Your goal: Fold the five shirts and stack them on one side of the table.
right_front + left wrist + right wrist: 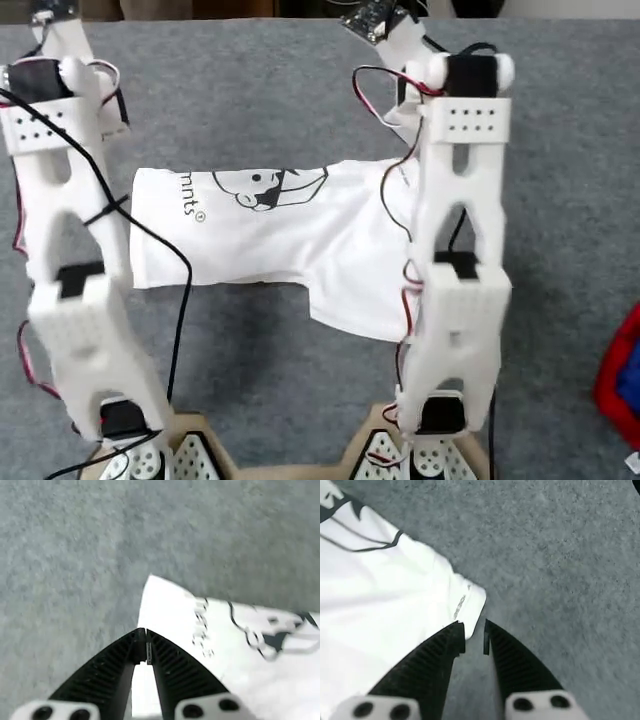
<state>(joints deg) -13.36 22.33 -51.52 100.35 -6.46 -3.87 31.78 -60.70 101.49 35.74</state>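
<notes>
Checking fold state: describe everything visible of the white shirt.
The white shirt is cloth with a black graphic and lettering, lying flat on the grey table, one sleeve poking toward the near edge. A black cable crosses it. The left gripper is shut over one edge; the right gripper, open, beside a corner.

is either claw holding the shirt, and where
Right claw is open by the white shirt, holding nothing. Left claw is shut at its edge; it pinches no cloth.

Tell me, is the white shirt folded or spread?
Partly folded: the white shirt has its print cut off at the far edge, while one sleeve sticks out flat.
</notes>
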